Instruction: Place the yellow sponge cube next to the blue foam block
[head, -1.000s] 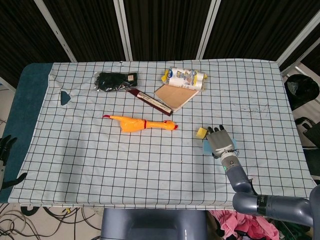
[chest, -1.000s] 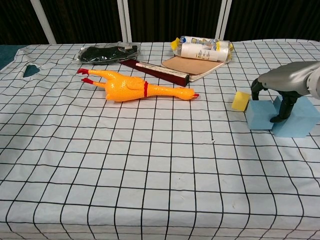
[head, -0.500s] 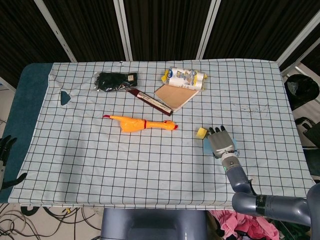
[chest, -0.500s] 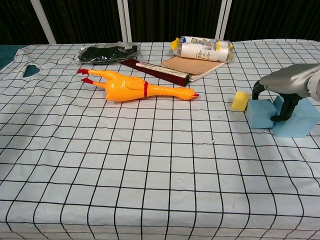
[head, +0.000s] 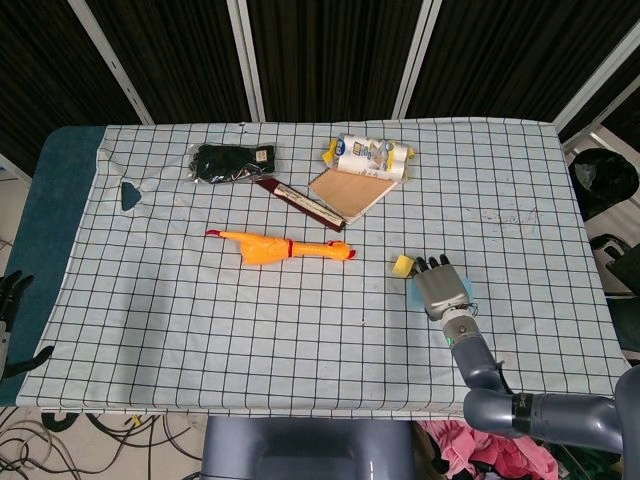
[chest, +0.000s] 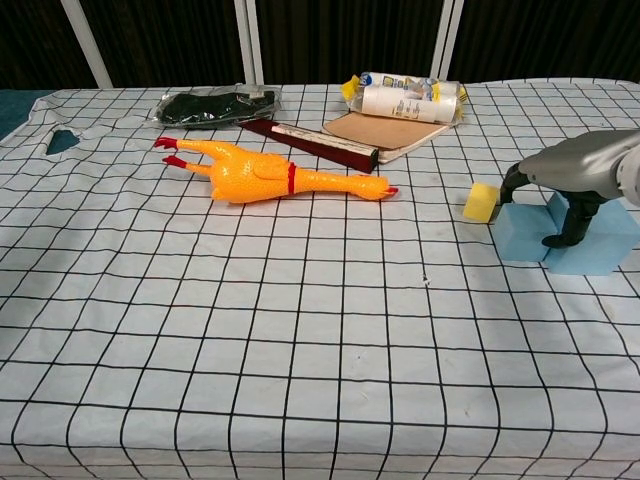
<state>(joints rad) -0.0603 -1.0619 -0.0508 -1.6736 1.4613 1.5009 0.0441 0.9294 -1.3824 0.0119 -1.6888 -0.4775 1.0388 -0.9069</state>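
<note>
1. The yellow sponge cube (chest: 482, 202) sits on the checked cloth of the worktop (chest: 300, 330), right against the left face of the smaller of two blue foam blocks (chest: 580, 240). I cannot tell whether they touch or only stand just beside each other. In the head view the cube (head: 403, 266) shows at the block's far-left corner.

2. The right hand (chest: 560, 195) hangs palm down over the blocks, its fingers (chest: 565, 225) drooping onto the top and front. They are apart and loose, pinching nothing; the cube stands clear of them on its own. From above, the hand (head: 441, 290) covers most of the blocks, so only slivers of blue (head: 414, 297) peek out around it.

3. My reading is that the cube has been set down where the task wants it, and the hand lingers above the blocks because it was handling the smaller blue one, not the cube. What seems left is to lift away cleanly.

4. The risk I see is those drooping fingers dragging the light foam blocks, or nudging the cube, as the arm pulls back. Lifting straight up before moving sideways would be safer.

5. The left hand (head: 12, 300) hangs off the left edge of the worktop, well away from the job. It is too dark and small to tell how its fingers lie, though it is holding nothing.

6. Further off lie a rubber chicken (chest: 265, 175), a dark pouch (chest: 215, 103), a booklet (chest: 385, 130) and a white packet (chest: 405, 98), all well apart from the cube and not involved.
</note>
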